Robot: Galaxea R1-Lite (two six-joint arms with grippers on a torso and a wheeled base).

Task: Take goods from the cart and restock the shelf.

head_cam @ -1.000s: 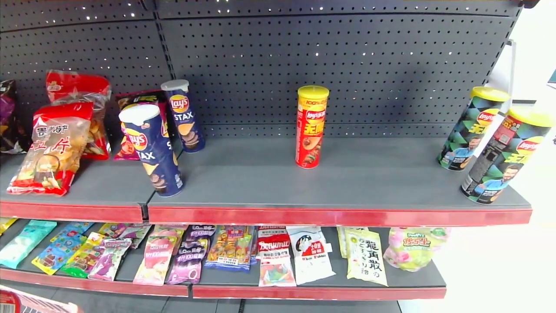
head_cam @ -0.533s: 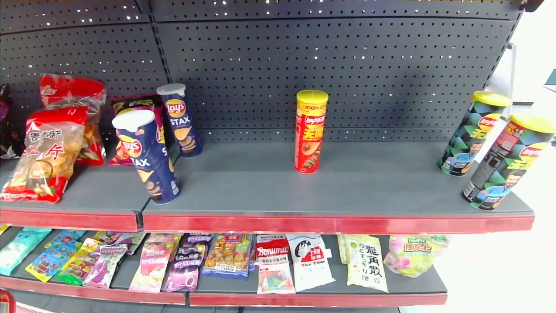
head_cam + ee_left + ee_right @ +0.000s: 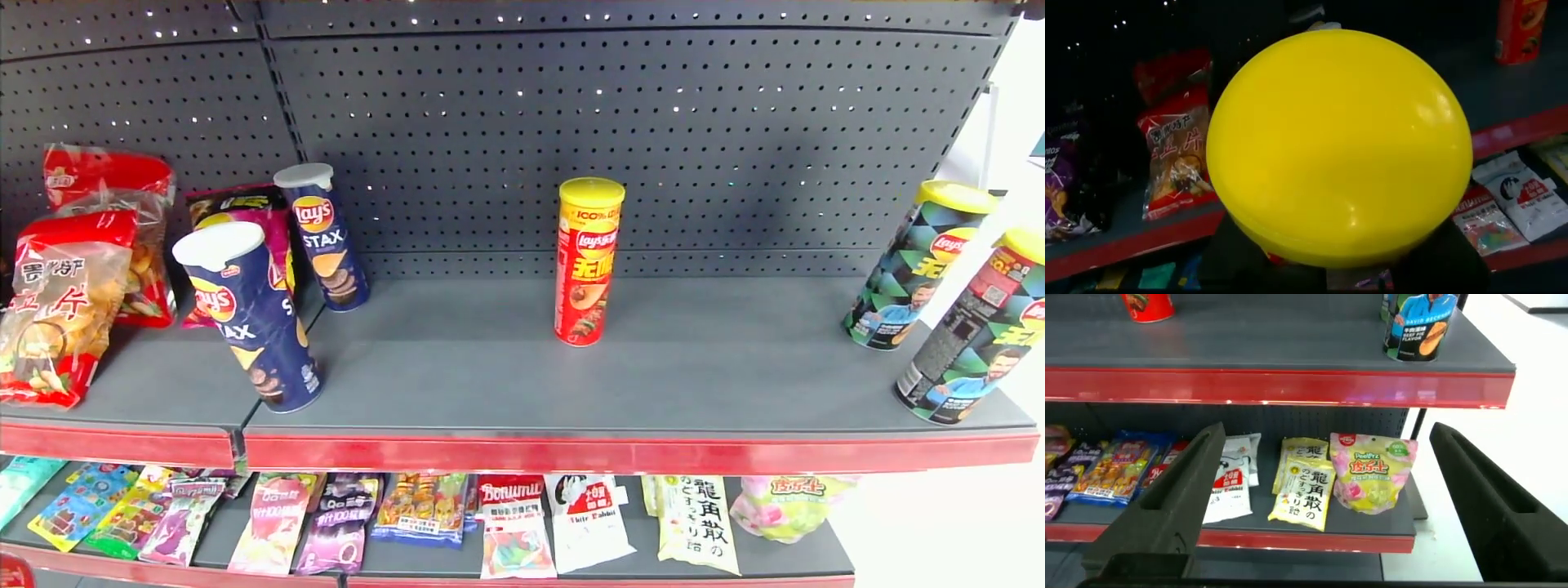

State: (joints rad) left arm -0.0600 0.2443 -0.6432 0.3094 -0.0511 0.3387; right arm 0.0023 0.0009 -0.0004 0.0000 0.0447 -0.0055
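Yellow is what the left wrist view mostly shows: the round lid of a yellow-lidded can [image 3: 1339, 147] sits close before the camera, a sliver of red body under its rim. The left gripper [image 3: 1331, 273] shows as dark parts at both sides beneath the lid, closed around the can and holding it upright in front of the shelving. The right gripper [image 3: 1331, 514] is spread wide with nothing in it, its two black fingers [image 3: 1167, 506] well apart, level with the lower shelf [image 3: 1315, 539]. On the upper shelf [image 3: 637, 453], grey with a red front edge, a red chip can [image 3: 586, 261] stands upright near the middle, apart from everything else. At the shelf's left end stand two blue chip cans, the front blue can [image 3: 249, 318] near the edge and the rear blue can [image 3: 322, 237] by the pegboard back [image 3: 571, 122], with red snack bags [image 3: 61, 310] beside them. At the right end stand two green-patterned cans [image 3: 910, 265] with yellow lids, one behind the other. Flat snack packets [image 3: 514, 531] lie in a row on the lower shelf, a pink-and-green bag [image 3: 1372, 474] at its right end.
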